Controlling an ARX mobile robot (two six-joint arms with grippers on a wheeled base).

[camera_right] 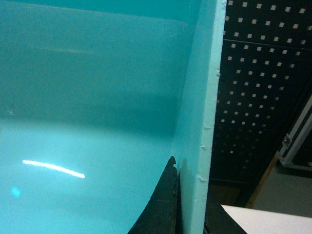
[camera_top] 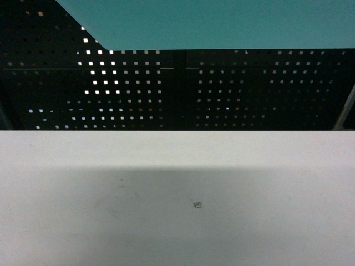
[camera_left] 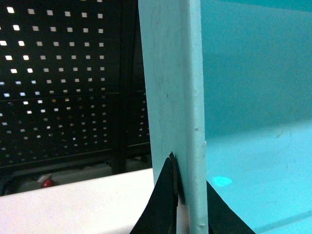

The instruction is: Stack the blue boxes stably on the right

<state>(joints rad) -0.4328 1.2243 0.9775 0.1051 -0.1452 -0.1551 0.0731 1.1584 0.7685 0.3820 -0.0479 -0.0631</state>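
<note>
Gripping one blue box [camera_top: 222,22], two pincers [camera_left: 187,204] [camera_right: 187,204]

The turquoise box [camera_right: 87,97] looks like smooth, glossy plastic with a rougher, nicked rim [camera_left: 195,122], the tabletop [camera_top: 177,221] is matt white, and the black pegboard [camera_top: 222,94] behind appears to be perforated metal.

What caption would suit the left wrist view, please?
Left gripper jaws clamp the blue box rim above the white table.
</note>
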